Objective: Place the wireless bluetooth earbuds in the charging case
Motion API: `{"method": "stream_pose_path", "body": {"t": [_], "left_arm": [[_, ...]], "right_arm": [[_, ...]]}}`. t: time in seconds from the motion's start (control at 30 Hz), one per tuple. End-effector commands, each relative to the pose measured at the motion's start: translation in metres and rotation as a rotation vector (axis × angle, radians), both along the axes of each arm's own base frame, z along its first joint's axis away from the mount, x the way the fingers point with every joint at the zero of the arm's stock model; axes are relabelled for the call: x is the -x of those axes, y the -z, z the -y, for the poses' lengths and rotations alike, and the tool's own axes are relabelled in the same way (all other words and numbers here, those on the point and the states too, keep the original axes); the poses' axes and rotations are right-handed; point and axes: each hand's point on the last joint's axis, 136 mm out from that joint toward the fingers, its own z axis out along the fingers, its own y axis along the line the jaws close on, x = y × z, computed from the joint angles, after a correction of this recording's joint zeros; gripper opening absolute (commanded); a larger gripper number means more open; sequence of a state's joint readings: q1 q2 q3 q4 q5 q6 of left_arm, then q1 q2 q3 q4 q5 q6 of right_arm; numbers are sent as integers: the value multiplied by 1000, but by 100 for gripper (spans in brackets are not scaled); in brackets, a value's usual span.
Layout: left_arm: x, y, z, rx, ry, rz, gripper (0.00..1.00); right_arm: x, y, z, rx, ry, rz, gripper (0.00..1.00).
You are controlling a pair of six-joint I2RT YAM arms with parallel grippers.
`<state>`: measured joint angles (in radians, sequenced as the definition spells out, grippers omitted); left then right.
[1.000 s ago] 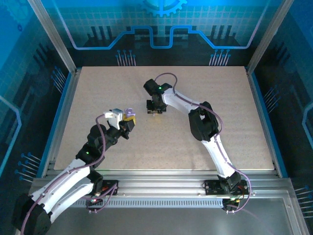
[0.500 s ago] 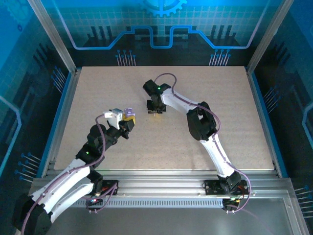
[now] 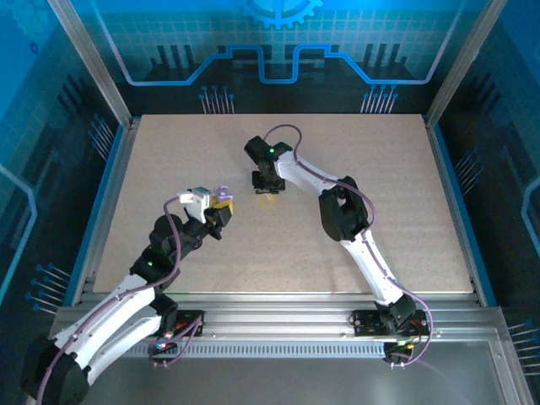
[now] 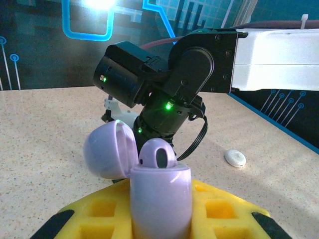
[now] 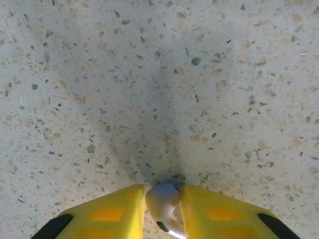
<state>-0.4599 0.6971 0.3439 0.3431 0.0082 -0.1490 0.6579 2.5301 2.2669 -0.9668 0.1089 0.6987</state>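
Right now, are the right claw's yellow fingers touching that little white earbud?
Not gripping it yet. The right wrist view shows the earbud between the part-open yellow fingers, not yet squeezed.

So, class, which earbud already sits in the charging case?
The lilac earbud with the dark oval, upright in the open charging case in the left gripper; the second earbud is on the table between the right gripper's part-open fingers.

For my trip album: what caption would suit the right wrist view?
The right gripper has its part-open yellow fingers around a white earbud on the speckled table.
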Motion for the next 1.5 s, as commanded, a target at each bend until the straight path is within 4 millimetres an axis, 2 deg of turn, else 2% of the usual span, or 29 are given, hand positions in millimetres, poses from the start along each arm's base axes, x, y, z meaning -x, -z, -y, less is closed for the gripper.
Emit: {"method": "stream_pose_path", "body": {"t": [0.0, 0.17, 0.5, 0.73, 1.0, 1.2, 1.47], "left_arm": [[1, -9, -2, 10, 6, 44, 18], [2, -10, -2, 8, 6, 49, 18], [1, -7, -1, 6, 11, 41, 18], [1, -5, 2, 7, 23, 29, 18], [0, -1, 5, 7, 38, 14, 18], [1, -1, 6, 1, 45, 10, 18], [2, -1, 7, 1, 56, 7, 18]], "right_arm": [[-3, 18, 13, 52, 6, -25, 25], [-4, 16, 18, 74, 1, -20, 23], [-10, 18, 28, 111, -23, -3, 28], [-11, 22, 30, 130, -47, -1, 22], [-11, 9, 31, 114, -48, 11, 18], [9, -3, 42, 135, -48, 4, 17], [59, -11, 70, 163, -30, -26, 17]]}}
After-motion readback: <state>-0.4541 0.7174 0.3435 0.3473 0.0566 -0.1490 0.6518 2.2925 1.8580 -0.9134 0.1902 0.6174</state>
